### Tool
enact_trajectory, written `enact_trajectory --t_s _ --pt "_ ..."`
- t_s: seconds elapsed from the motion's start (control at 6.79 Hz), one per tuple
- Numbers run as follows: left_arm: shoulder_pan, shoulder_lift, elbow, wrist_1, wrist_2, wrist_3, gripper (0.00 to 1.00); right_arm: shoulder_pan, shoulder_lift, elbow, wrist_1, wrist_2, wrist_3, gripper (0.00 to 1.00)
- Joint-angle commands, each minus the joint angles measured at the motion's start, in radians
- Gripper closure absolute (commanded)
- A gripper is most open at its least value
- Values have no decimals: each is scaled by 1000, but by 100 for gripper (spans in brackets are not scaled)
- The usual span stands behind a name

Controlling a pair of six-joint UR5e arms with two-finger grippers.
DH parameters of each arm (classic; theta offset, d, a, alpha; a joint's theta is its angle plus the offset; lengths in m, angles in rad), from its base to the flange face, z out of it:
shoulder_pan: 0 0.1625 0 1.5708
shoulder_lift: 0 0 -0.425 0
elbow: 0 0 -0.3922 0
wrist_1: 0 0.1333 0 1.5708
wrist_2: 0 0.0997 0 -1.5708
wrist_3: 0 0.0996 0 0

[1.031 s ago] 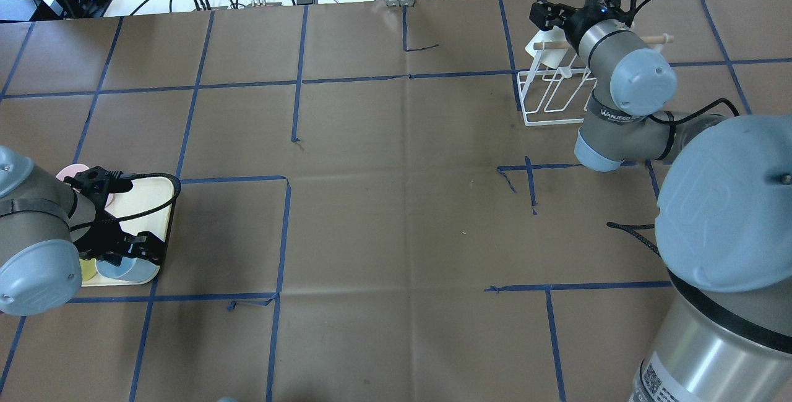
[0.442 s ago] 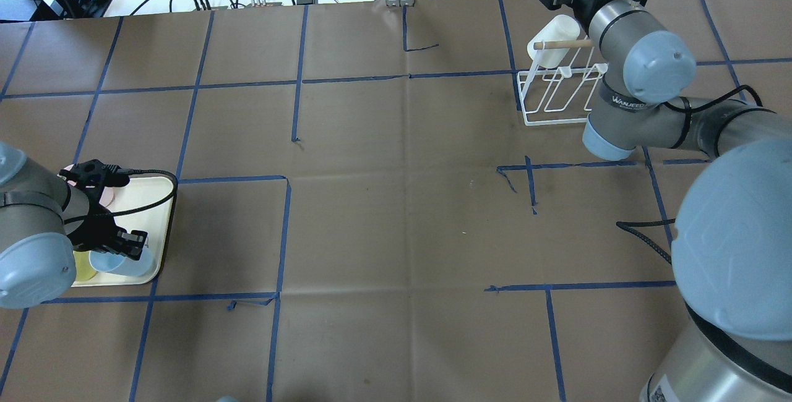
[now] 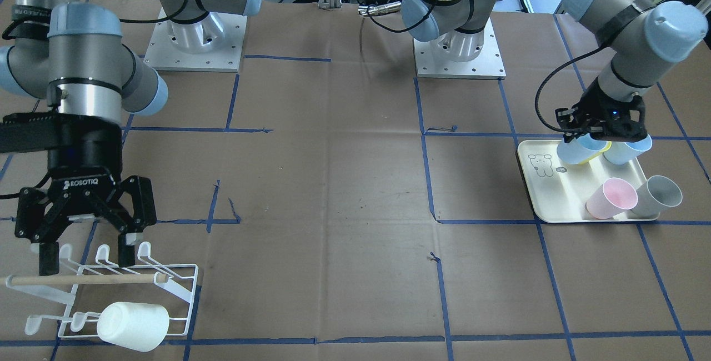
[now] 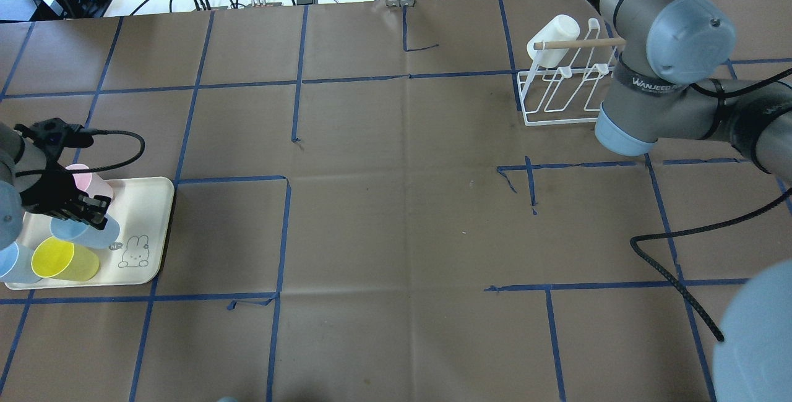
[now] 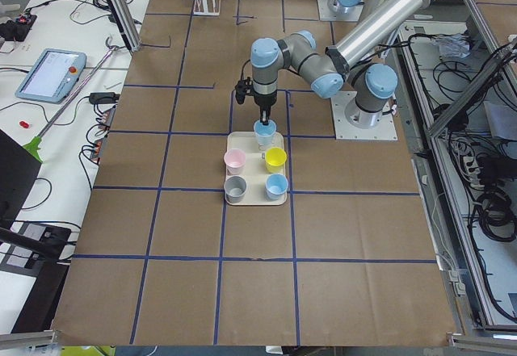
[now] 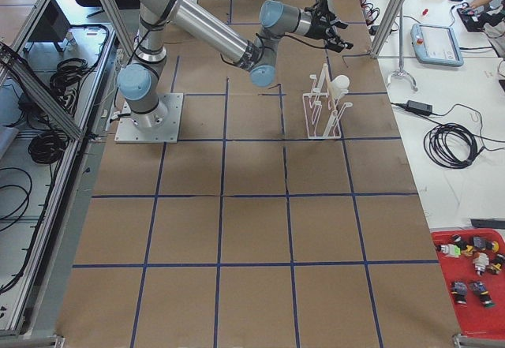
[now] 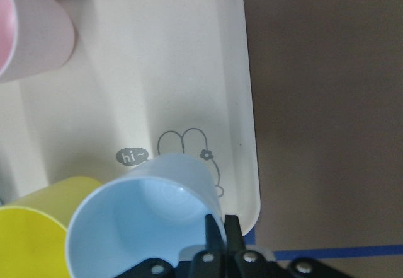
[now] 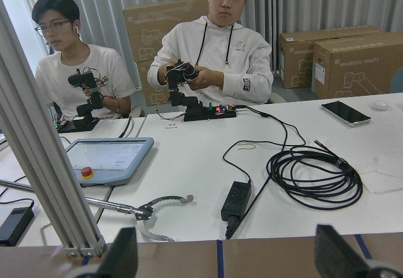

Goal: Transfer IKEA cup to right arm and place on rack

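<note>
Left wrist-mounted view: my left tool, all but closed, pinches one rim wall of the light-blue cup, held tilted over the tray near its printed corner. So thin a grip, I judge, may let the cup swing or slip and strike the yellow cup on the tray. The cup's body hangs beside the fingers, not between them. My right tool gapes wide and empty, well apart from the tray.

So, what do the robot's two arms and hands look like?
Both the right arm and left arm are silver-grey tubes with light-blue joint caps. Each hand is black and two-fingered; the right hand reads ROBOTIQ. A black cable loops beside the left hand.
</note>
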Motion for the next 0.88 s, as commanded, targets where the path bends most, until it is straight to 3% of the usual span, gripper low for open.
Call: enact_trajectory --t_s 0.0,0.15,0.44,0.74 --pt "-117 -50 319 -306 0 -19 100 76 -101 82 7 10 222 0" --pt "-217 -96 459 -388 -5 -61 100 105 -144 116 5 10 345 0" --pt "-388 -154 569 -442 -42 -118 100 163 -204 191 -7 14 610 0" --pt "-434 -141 558 -406 -323 -169 100 200 -231 251 -16 54 956 0"
